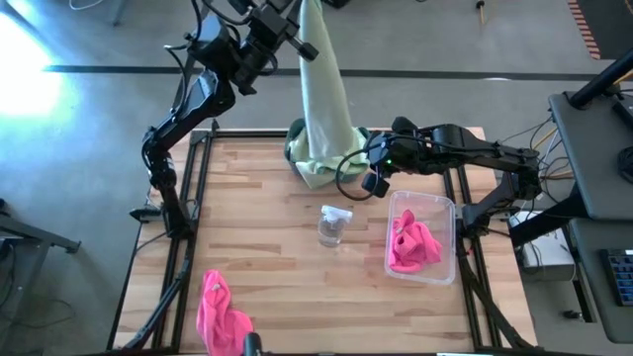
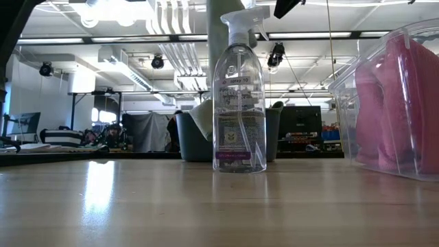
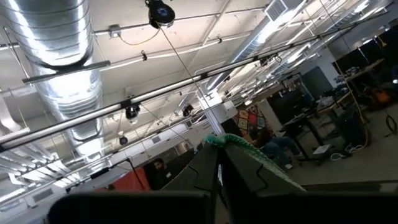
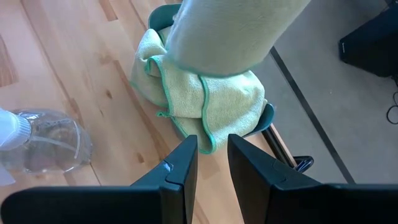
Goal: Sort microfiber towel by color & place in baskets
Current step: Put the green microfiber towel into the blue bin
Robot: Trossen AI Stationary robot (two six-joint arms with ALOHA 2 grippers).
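Green cloth hangs in a long drape from the left gripper (image 1: 302, 40), which is raised high above the teal basket (image 1: 297, 148) and is pinched fully shut on the upper edge of a light green towel (image 1: 321, 94). The hanging towel's long axis runs straight down, and its lower end is already gathered over the teal basket together with other green cloth (image 4: 211, 102) heaped over that basket's rim. The coming move is judged to turn on this vertical line: the towel sits directly above the teal basket, so a lowering and release by the left gripper should drop it in.

Just beside the teal basket, on its side toward the clear basket (image 1: 447, 213), the right gripper (image 4: 211, 155) is held with its fingers partly apart and nothing between them, pointed at the heaped cloth. Pink towels (image 1: 413, 245) lie in the clear basket. A spray bottle (image 1: 333, 225) stands in front of the teal basket, left of the clear one. Well apart from the teal basket, at the table's near edge, one pink towel (image 1: 220, 314) is left unsorted.
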